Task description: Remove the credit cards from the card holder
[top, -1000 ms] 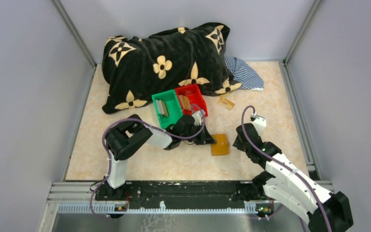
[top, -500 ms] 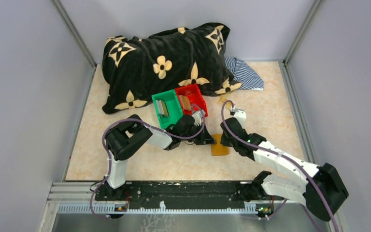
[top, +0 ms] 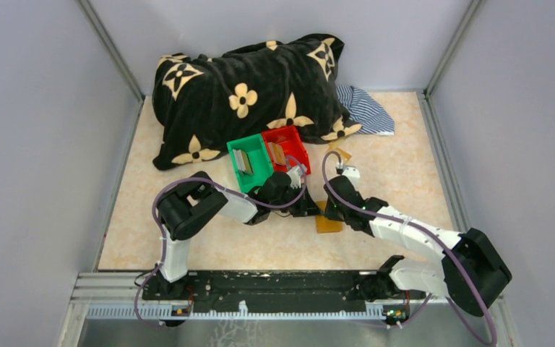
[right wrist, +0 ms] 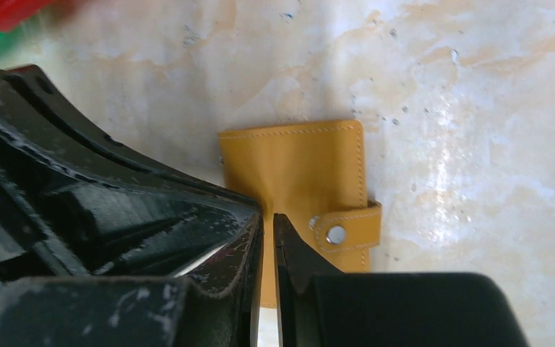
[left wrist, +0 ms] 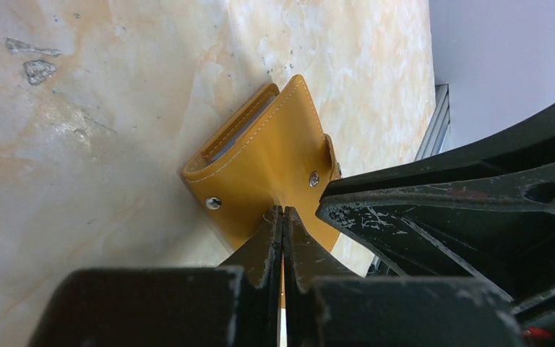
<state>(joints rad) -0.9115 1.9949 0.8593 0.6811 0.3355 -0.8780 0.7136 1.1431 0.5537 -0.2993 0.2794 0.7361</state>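
Left gripper [left wrist: 283, 213] pressed fully shut, tips down on the near edge of the card holder [left wrist: 260, 152], by the look of it pinning the leather to the table [top: 405, 166] and not pinching any part of it. Right gripper [right wrist: 266, 217] placed at the opposite side, jaws almost together with only a thin slit between, tips over the flat face of the leather, in from its edges; cannot tell from either wrist view whether a flap is caught in that slit or only touched. Card holder lying on the table between the two grippers, near the green bin [top: 249, 163] and the red bin [top: 287, 148] but apart from both, folded over, one side raised a little, with a grey strip visible in the gap. Too narrow a gap to say if that grey is a pocket or a card left inside. As for progress, judged partly done: some credit cards [top: 243, 160] already standing in the green bin, tan ones in the red bin, one more tan card [top: 344, 152] lying loose on the table farther back, well apart from the holder. Left to do, by this reading: open the fold, check the pockets, pull out whatever remains there. No card seen between any fingers at present.
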